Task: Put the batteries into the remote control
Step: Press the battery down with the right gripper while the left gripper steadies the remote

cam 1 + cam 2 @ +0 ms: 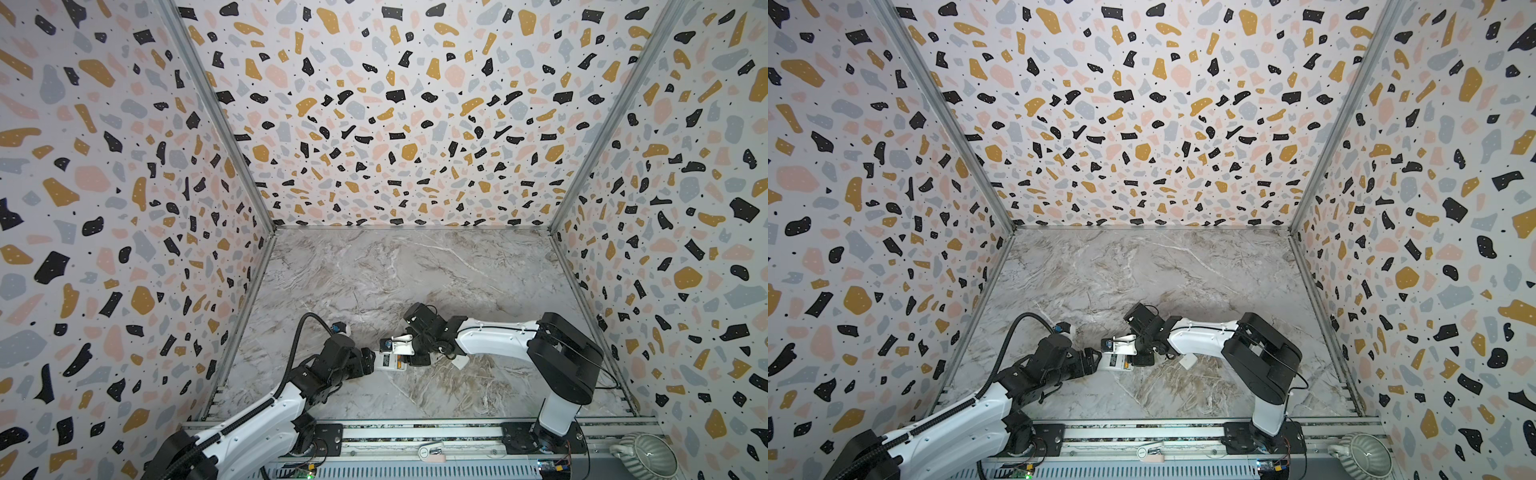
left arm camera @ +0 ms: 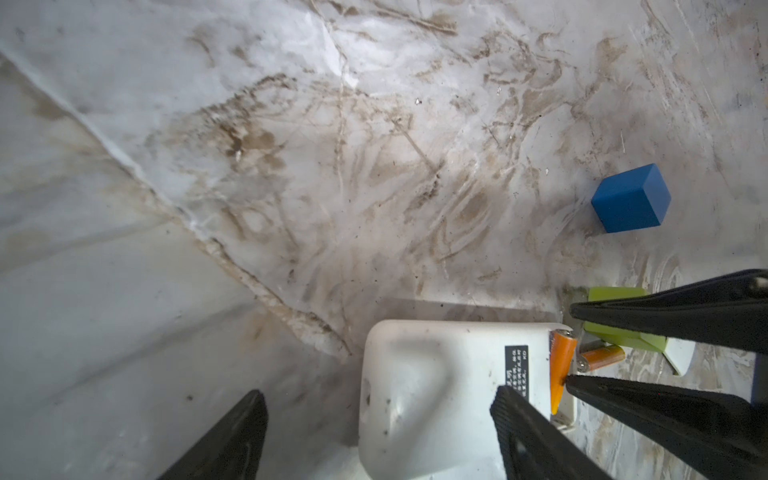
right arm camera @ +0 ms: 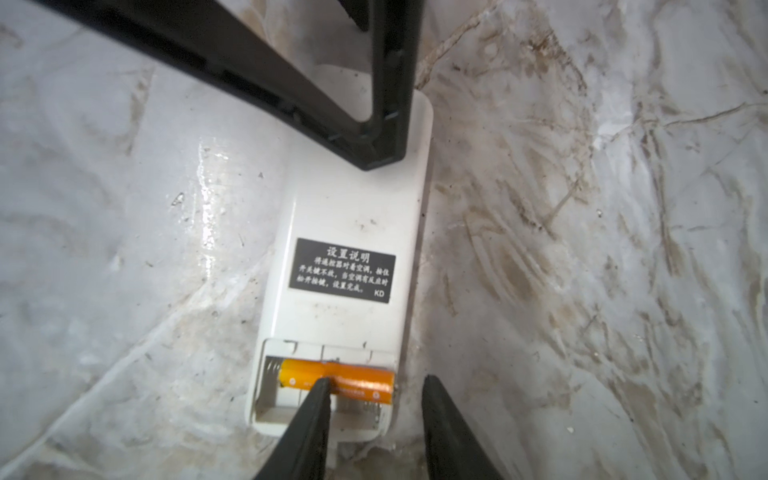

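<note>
White remote control (image 3: pixel 345 216), orange battery (image 3: pixel 336 380) inside

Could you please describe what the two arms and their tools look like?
Both arms have glossy white shells and black joint housings. The left arm carries a ribbed black cable conduit; the right arm a thin black cable. The left tool and right tool have slim, tapering matte black fingers.

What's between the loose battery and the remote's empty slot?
Only one of the right gripper's fingers: it crosses the empty slot, tip on the seated battery. The loose battery lies on the table just beside the remote's open end.
</note>
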`<act>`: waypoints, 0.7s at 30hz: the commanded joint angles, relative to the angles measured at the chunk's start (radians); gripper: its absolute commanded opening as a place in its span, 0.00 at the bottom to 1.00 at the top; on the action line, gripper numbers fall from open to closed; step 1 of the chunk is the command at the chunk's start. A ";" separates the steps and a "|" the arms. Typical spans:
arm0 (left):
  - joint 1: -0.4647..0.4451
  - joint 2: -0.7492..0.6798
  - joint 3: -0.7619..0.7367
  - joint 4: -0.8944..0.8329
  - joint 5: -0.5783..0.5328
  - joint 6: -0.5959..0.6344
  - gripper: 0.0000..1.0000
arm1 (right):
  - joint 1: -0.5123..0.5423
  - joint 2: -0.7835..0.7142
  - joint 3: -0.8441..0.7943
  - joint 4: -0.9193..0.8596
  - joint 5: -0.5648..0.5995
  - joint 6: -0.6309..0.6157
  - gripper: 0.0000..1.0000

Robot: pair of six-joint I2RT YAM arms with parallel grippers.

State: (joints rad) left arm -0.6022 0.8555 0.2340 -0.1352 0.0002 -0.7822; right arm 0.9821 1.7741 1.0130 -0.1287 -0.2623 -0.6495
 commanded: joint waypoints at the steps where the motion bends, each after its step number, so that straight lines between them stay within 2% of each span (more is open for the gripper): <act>1: 0.004 0.011 -0.019 0.004 0.016 -0.008 0.85 | 0.007 0.010 0.035 -0.038 0.010 -0.006 0.39; 21: 0.005 0.042 -0.064 0.057 0.035 -0.018 0.61 | 0.020 0.058 0.057 -0.087 0.023 -0.006 0.31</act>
State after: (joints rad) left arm -0.6022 0.8921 0.2058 -0.0490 0.0174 -0.7856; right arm 0.9905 1.7947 1.0477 -0.1806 -0.2604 -0.6498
